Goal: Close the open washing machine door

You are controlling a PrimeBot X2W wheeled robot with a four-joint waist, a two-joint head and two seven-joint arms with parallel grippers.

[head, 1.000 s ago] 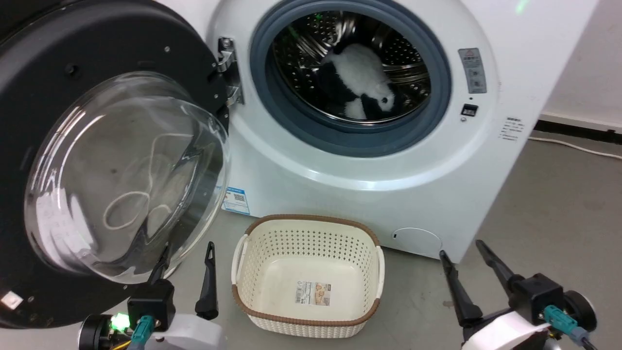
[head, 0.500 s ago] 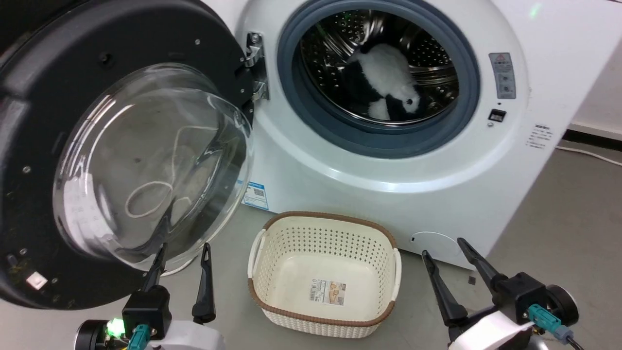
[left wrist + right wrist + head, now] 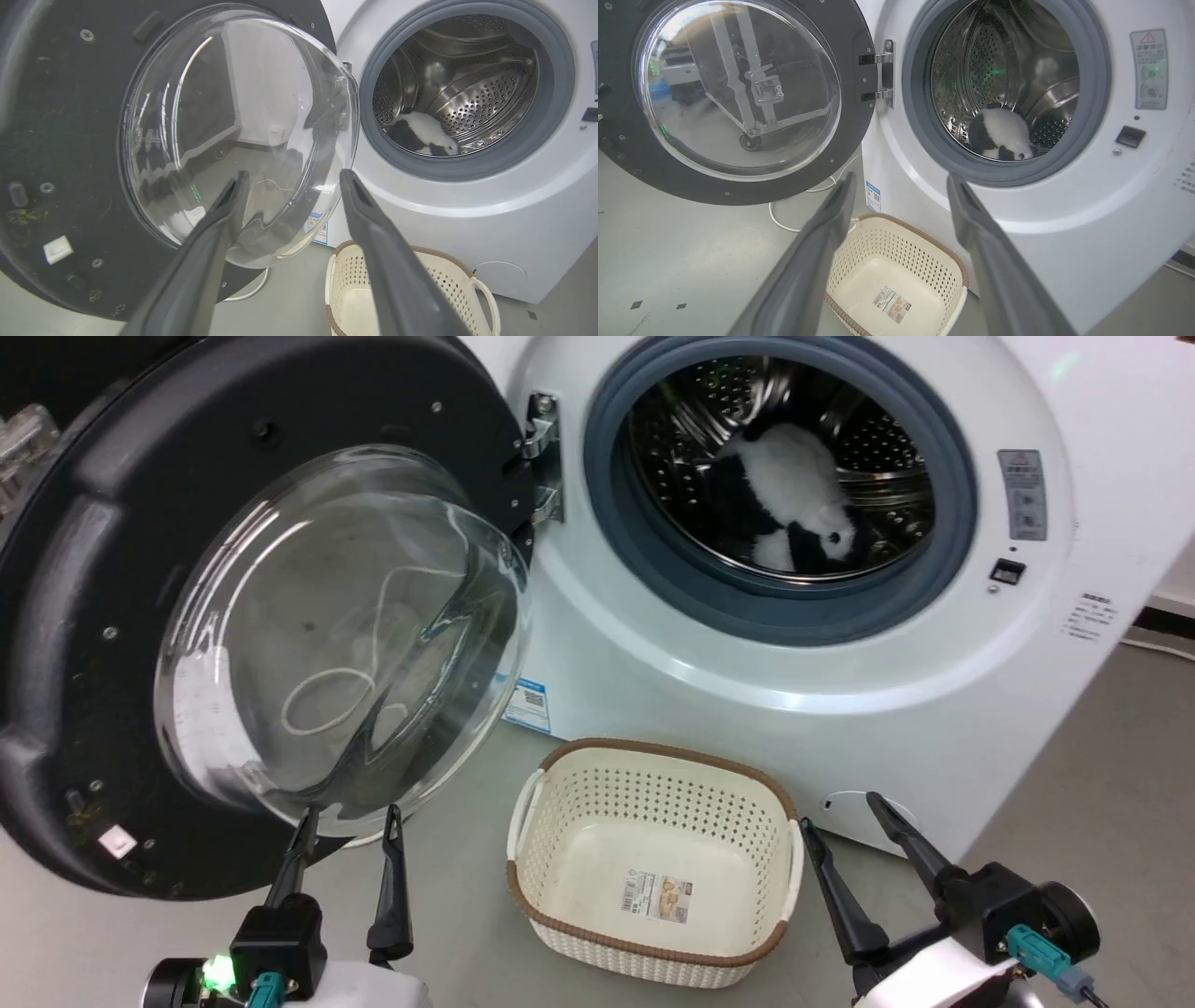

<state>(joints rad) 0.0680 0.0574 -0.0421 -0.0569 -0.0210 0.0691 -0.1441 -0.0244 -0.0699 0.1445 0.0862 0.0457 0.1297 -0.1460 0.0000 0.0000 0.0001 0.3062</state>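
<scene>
Lying inside washing machine (image 3: pixel 747 691): plush toy (image 3: pixel 794 476); door (image 3: pixel 93 569) open; basket (image 3: pixel 644 793) on floor (image 3: pixel 467 877); left hand (image 3: pixel 350 814), right hand (image 3: pixel 838 810) apart.

You've got 1 washing machine (image 3: pixel 747 709) w/ 1 washing machine door (image 3: pixel 84 569), hung on 1 hinge (image 3: pixel 544 457). In the 1 drum (image 3: pixel 887 439) you can count 1 black-and-white plush toy (image 3: pixel 794 476). On the floor (image 3: pixel 1102 784): 1 cream basket (image 3: pixel 653 793) w/ 1 label (image 3: pixel 659 896) in its bottom, plus 1 white cable (image 3: pixel 784 224). Stickers on the machine's front: 1 blue sticker (image 3: pixel 528 703), 1 grey warning label (image 3: pixel 1022 495), 1 small text label (image 3: pixel 1088 616), 3 total. Also 1 dark latch slot (image 3: pixel 1005 570) & 1 round cover (image 3: pixel 497 276) low down. Grippers: 2, i.e. left gripper (image 3: pixel 350 812) & right gripper (image 3: pixel 838 810), 2 fingers (image 3: pixel 392 877) ea., 4 altogether.
</scene>
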